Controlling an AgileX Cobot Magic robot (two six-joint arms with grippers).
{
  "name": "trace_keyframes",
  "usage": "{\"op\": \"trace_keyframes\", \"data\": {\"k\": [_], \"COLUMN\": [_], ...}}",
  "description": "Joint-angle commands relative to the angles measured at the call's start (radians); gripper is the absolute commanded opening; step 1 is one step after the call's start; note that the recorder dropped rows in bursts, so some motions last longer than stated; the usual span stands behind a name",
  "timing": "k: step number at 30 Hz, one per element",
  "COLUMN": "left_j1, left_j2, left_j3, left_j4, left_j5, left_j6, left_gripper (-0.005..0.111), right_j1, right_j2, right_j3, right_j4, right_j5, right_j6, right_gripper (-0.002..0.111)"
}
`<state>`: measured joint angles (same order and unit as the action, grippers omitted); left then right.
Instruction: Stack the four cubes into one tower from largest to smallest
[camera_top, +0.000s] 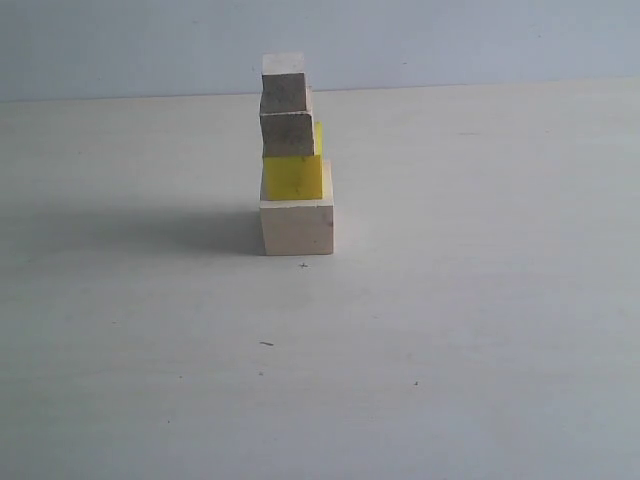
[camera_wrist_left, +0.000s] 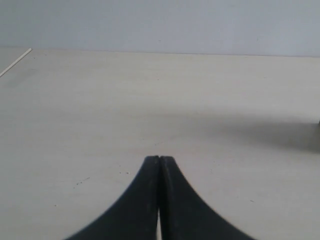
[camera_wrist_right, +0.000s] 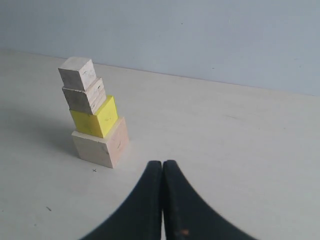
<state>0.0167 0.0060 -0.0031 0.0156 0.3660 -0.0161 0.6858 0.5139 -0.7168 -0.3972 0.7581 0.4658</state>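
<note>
Tower (camera_top: 295, 160) stands four-high at 12 o'clock on bench (camera_top: 470, 340). Left fingers (camera_wrist_left: 151, 169) and right fingers (camera_wrist_right: 155, 171) pressed together, empty.

The light is soft and fairly bright, coming from the right of the exterior view. The tower (camera_top: 293, 160) throws a long, soft-edged shadow (camera_top: 150, 228) leftward over the pale table (camera_top: 450, 330). Its upper wooden cubes show grey, shaded faces, while the yellow cube (camera_top: 292, 177) glows. All three pictures look slightly soft and grainy. In my wrist views, my left gripper (camera_wrist_left: 159, 159) and right gripper (camera_wrist_right: 162, 162) are featureless black shapes.
</note>
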Motion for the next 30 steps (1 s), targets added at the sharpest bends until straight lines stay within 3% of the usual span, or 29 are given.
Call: {"op": "trace_keyframes", "data": {"k": [1,11,14,20,26,30], "left_j1": [0.001,0.001,0.001,0.001,0.001,0.001], "left_j2": [-0.006,-0.006,-0.006,-0.006,-0.006,-0.006], "left_j3": [0.003,0.003,0.003,0.003,0.003,0.003], "left_j4": [0.001,0.001,0.001,0.001,0.001,0.001], "left_j5": [-0.009,-0.009,-0.009,-0.009,-0.009,-0.009], "left_j6": [0.001,0.001,0.001,0.001,0.001,0.001], "left_gripper": [0.0,0.0,0.0,0.0,0.0,0.0], "right_j1": [0.001,-0.036,-0.145,-0.474,-0.634,-0.67], "right_j2": [-0.003,-0.045,-0.115,-0.273,-0.376,-0.421], "right_j3": [0.003,0.003,0.003,0.003,0.055,0.127], "right_j4": [-0.002,-0.002,0.015,0.057,0.047,0.057], "right_j5": [-0.004,-0.013,-0.066,-0.1,-0.1,-0.1], "right_j6": [-0.001,-0.017,-0.009,-0.032,-0.064,-0.064], "right_gripper": [0.0,0.0,0.0,0.0,0.0,0.0]}}
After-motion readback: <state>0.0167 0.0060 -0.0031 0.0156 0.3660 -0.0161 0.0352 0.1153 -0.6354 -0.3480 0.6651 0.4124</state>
